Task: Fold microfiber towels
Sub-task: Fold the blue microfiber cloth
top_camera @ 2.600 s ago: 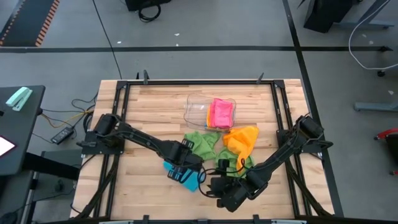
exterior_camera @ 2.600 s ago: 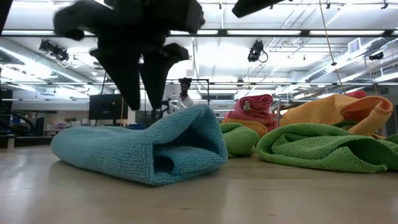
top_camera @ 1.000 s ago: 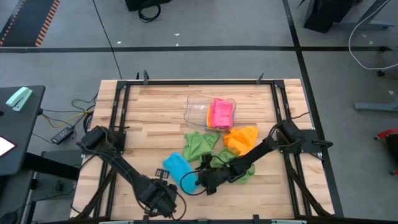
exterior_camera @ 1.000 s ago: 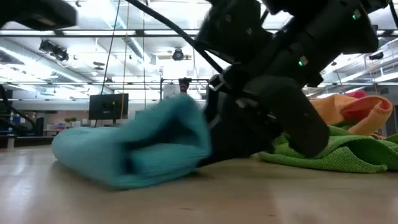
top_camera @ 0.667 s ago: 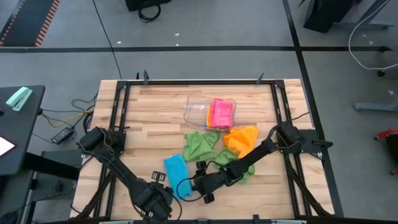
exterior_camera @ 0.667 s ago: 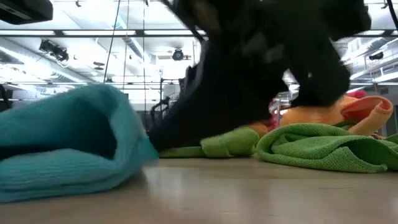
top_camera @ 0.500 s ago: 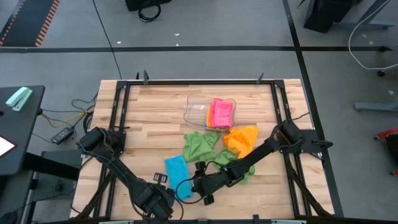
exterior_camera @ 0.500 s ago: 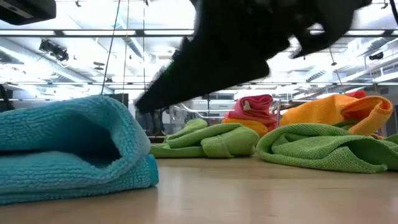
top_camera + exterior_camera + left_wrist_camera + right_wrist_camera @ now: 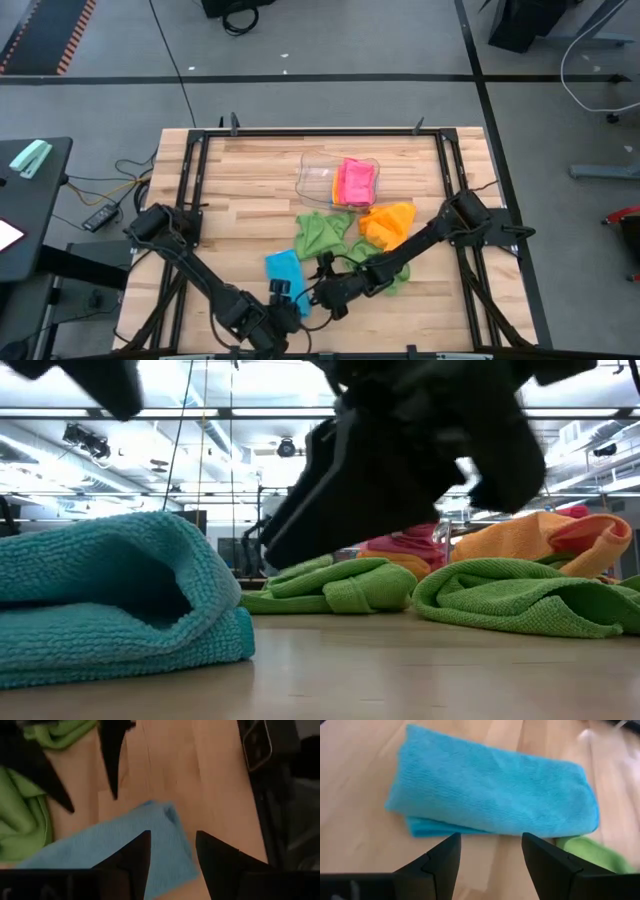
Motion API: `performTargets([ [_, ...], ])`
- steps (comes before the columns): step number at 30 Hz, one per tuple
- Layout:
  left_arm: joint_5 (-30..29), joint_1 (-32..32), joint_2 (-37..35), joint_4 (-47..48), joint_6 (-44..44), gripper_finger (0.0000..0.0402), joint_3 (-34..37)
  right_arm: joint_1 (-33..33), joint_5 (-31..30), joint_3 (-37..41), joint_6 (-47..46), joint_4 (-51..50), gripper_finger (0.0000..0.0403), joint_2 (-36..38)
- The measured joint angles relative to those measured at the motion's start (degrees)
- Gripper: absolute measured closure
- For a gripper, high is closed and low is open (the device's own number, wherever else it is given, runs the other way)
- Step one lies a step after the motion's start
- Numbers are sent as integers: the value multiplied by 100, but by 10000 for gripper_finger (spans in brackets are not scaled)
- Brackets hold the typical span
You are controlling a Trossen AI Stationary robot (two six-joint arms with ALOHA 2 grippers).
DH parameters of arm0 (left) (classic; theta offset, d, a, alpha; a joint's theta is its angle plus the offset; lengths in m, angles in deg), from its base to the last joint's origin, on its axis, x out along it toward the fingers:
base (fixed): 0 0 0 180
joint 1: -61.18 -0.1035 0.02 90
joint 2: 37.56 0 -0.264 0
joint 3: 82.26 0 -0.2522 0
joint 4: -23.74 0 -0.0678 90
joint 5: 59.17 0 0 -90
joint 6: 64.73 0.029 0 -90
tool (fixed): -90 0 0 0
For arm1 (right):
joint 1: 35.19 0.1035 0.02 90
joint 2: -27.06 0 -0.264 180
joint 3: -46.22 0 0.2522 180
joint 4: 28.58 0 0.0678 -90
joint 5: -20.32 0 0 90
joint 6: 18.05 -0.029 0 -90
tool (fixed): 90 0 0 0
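Note:
A folded blue towel (image 9: 284, 273) lies flat on the wood near the table's front edge; it also shows in the right wrist view (image 9: 490, 795) and at the left of the low view (image 9: 110, 600). My left gripper (image 9: 288, 303) hovers open over the towel's near end (image 9: 165, 820), fingers on either side of it. My right gripper (image 9: 318, 293) stands open just right of the blue towel, above the table, its gap (image 9: 492, 860) empty. Two crumpled green towels (image 9: 322, 232) (image 9: 385, 266) and an orange towel (image 9: 388, 222) lie behind them.
A clear plastic tray (image 9: 318, 172) at the table's far middle holds a folded pink towel (image 9: 358, 182). The table's black frame rails (image 9: 190, 180) run along its left and right sides. Bare wood (image 9: 240, 200) lies left of the cloths.
My right gripper pushed the blue towel toward the table's near-left, then rose clear of it; the towel slid closer to the front edge and stays folded. My left gripper has swung toward the front edge, tipping and turning over the blue towel's near end.

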Motion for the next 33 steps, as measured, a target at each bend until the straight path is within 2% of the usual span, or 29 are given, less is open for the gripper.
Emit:
performTargets([
  [5, -31, -199, 97, 643, -157, 244, 5, -88, 54, 380, 219, 739, 183, -30],
  [11, -556, -459, 262, 1720, -336, 267, 60, -97, 91, 413, 195, 732, 183, -30],
  [15, -602, -737, 264, 1620, -258, 278, 398, 15, 119, 410, 183, 635, 183, -9],
  [21, -587, -871, 213, 1461, 588, 297, 850, 128, 118, 407, 13, 105, 183, 112],
  [27, -536, -1000, -272, 965, 995, 322, 1409, 161, 159, 405, 43, 283, 183, 200],
  [33, -376, -1159, -832, 79, 1047, 339, 2412, 107, 354, 405, 6, 476, 183, 200],
])
